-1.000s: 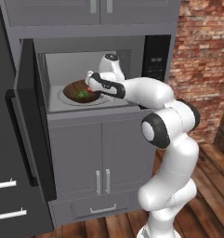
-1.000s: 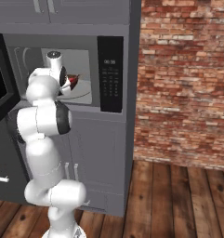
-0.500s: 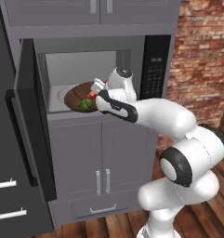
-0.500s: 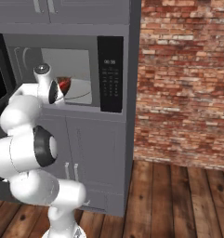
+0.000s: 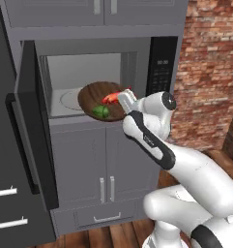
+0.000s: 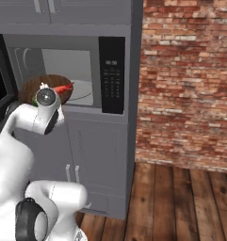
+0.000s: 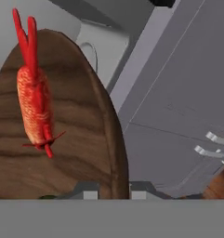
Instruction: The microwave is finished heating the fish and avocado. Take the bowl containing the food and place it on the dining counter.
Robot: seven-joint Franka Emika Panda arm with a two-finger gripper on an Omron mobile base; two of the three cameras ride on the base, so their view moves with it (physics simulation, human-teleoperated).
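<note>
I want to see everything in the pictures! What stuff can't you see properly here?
- Avocado: in the hand view the grey band at the bottom cuts off all but a sliver.
- Gripper: in the hand view its fingertips straddle the bowl rim, mostly cut off below.
- Microwave keypad: labels too small to read in the right base view.
- Fish: in the right base view the robot's wrist hides part of it.

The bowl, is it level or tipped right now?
Tipped. The bowl shows its inside face steeply toward the left base camera at the microwave opening, gripper shut on its rim.
</note>
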